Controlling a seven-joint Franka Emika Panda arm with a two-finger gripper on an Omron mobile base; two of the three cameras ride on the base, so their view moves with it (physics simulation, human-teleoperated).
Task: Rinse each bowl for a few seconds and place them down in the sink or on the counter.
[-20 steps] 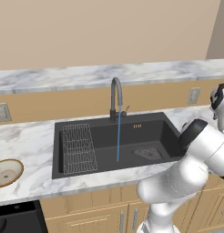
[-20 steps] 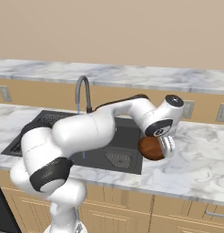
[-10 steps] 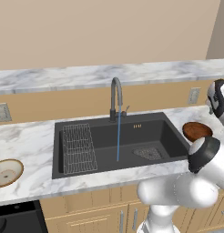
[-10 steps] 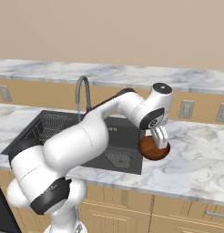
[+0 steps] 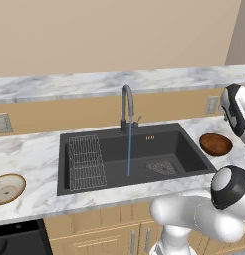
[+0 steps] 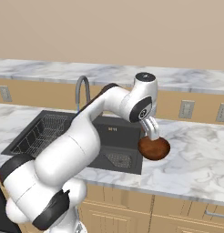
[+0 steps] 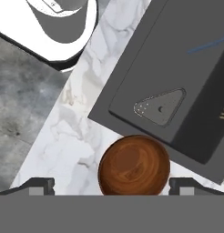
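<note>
- Nearest, the reddish-brown bowl (image 7: 134,164) sits upright on the counter (image 7: 82,127), just beside the right edge of the sink (image 7: 177,82), and the gripper (image 7: 110,185) hovers above it with its two fingertips spread wide, one on each side of the rim and clear of it; nothing is held.
- Judging by its gloss, this bowl is stiff, light and slippery, likely breakable if dropped; the thin rim, one finger inside and one outside, looks the surest place to pinch it, since the shallow round body is too broad and smooth to span.
- Compared with a second ago, the hand has lifted off the bowl and the arm has swung upward, leaving the bowl resting on the counter, so this one looks already set down.
- Farther off, water still runs in a thin stream from the tap (image 5: 126,107) into the basin, between the wire rack (image 5: 86,162) and the drain (image 5: 162,168).
- Farthest, the tan bowl (image 5: 8,189) lies upright on the counter near its front edge, well apart on the far left of the sink; it has not moved.
</note>
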